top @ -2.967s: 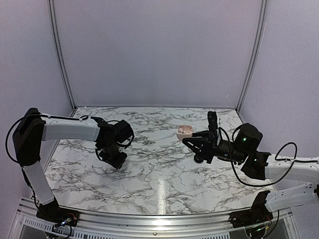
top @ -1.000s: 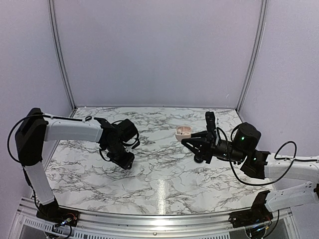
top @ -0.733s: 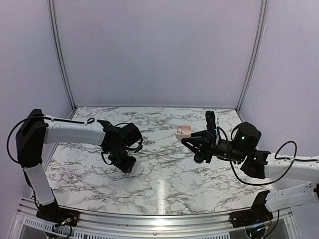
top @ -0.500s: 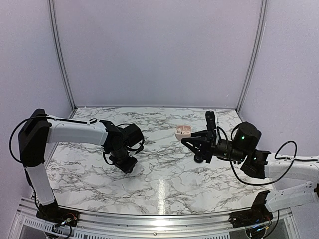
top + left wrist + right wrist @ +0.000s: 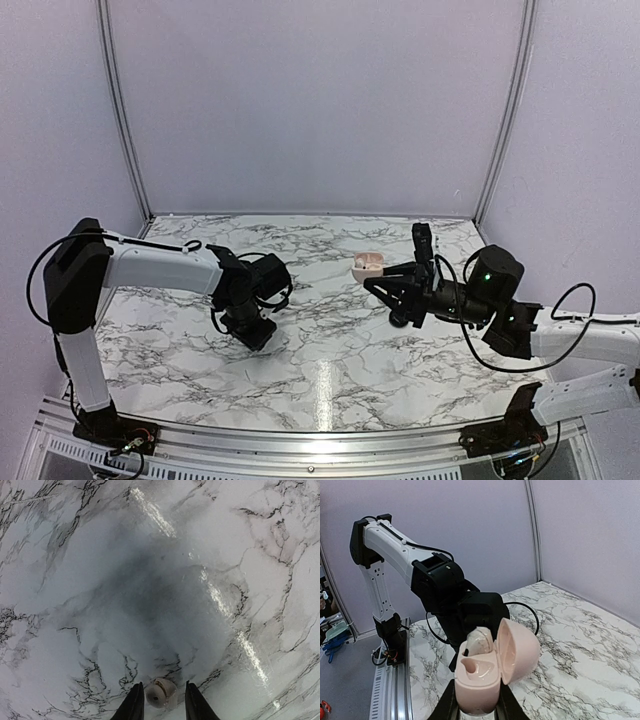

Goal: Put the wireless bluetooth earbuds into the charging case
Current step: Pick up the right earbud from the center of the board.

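The charging case point(image 5: 477, 687) is pale pink and rounded, and its lid stands open to the back. My right gripper point(image 5: 476, 706) is shut on its base and holds it upright above the table; it also shows in the top view point(image 5: 368, 264). One pale cream earbud point(image 5: 480, 641) sits in the far socket, and the near socket point(image 5: 472, 667) is empty. My left gripper point(image 5: 163, 702) is closing on the second cream earbud point(image 5: 159, 692), just above the marble. In the top view the left gripper point(image 5: 256, 334) is left of the case, well apart from it. I see no black earbuds.
The marble table point(image 5: 330, 350) lies between the two arms. Purple walls stand at the back and sides. A metal rail point(image 5: 300, 445) runs along the near edge. In the right wrist view the left arm point(image 5: 450, 595) stands behind the case.
My left gripper has moved to the right along the table, toward the middle. My right gripper and the open case have stayed almost still.
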Robot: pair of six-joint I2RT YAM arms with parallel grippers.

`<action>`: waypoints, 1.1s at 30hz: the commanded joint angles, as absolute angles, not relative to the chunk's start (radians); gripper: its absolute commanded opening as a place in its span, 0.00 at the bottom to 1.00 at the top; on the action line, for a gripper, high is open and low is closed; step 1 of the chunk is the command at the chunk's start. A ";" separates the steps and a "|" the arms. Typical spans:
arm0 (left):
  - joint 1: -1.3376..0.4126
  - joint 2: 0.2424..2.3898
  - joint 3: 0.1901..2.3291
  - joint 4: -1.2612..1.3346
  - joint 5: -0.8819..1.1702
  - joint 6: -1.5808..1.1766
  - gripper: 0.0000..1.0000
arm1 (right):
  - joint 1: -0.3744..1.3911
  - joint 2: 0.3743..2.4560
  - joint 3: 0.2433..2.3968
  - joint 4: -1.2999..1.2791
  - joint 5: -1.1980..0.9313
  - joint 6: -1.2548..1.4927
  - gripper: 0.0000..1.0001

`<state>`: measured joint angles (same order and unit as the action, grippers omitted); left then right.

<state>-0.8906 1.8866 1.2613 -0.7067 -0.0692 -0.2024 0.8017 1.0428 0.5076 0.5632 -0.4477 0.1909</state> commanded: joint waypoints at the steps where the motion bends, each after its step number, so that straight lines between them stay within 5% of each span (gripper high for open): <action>1: -0.901 1.911 1.269 -0.741 -0.075 -0.215 0.29 | 0.791 1.040 0.543 0.561 -0.457 0.192 0.00; 33: -0.896 1.809 1.278 -0.694 -0.134 -0.238 0.17 | 0.792 1.035 0.536 0.569 -0.444 0.178 0.00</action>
